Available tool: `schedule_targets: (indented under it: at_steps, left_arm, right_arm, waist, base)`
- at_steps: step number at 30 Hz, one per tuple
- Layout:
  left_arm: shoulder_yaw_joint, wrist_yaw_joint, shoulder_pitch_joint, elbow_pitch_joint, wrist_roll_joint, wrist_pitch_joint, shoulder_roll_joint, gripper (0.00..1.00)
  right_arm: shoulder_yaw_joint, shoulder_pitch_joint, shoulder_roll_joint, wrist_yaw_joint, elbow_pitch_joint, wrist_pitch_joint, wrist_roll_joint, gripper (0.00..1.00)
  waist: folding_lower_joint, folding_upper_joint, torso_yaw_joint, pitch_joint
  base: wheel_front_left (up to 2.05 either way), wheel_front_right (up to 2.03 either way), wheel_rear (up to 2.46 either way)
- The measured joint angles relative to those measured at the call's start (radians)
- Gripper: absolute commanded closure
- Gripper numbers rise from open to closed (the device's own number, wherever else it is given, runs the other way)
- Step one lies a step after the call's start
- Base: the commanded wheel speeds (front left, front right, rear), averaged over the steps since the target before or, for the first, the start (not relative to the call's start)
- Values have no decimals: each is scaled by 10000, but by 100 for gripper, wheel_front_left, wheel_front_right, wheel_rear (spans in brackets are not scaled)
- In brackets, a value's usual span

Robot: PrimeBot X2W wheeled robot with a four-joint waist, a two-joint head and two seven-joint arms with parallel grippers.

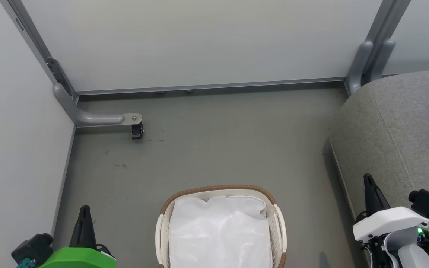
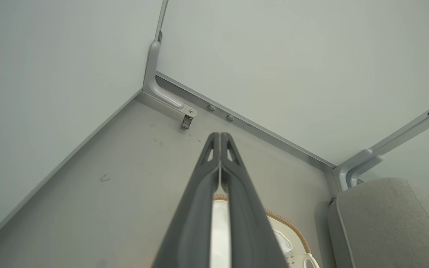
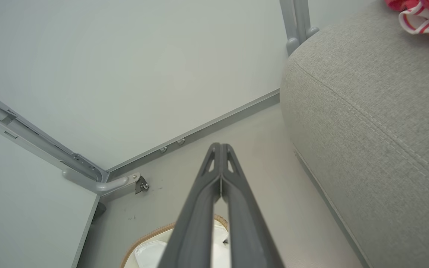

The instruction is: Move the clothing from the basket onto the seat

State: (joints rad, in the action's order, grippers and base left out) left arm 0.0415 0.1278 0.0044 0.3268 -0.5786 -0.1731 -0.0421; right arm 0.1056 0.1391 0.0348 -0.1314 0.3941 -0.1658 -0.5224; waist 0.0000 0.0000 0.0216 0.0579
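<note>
Left gripper (image 1: 84,209) and right gripper (image 1: 368,178) sit at the lower corners of the head view, each with its two dark fingers pressed together on nothing. Between them the basket (image 1: 218,188), holding a white liner (image 1: 218,230), stands on the scuffed grey floor (image 1: 218,141). Red clothing (image 3: 428,13) lies on the seat (image 1: 385,123) at right, well apart from the basket, and pale wall panels (image 1: 199,44) in grey framing enclose the floor.

From the head, the floor (image 1: 218,141), the basket (image 1: 218,188) and the seat (image 1: 385,123) are viewed steeply downward. The same three are seen from lower, obliquely, along the left pincer (image 2: 220,137) and the right pincer (image 3: 221,146).
</note>
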Motion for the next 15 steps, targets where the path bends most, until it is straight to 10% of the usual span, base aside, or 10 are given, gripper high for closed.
schedule_targets:
  at_steps: [15]
  left_arm:
    - [153,0,-179,-169,-2188,594,-6,100]
  right_arm:
    - [2,-51,27,0,-311,570,-2286,100]
  waist:
    - [0,0,-31,-77]
  base:
    - [0,0,0]
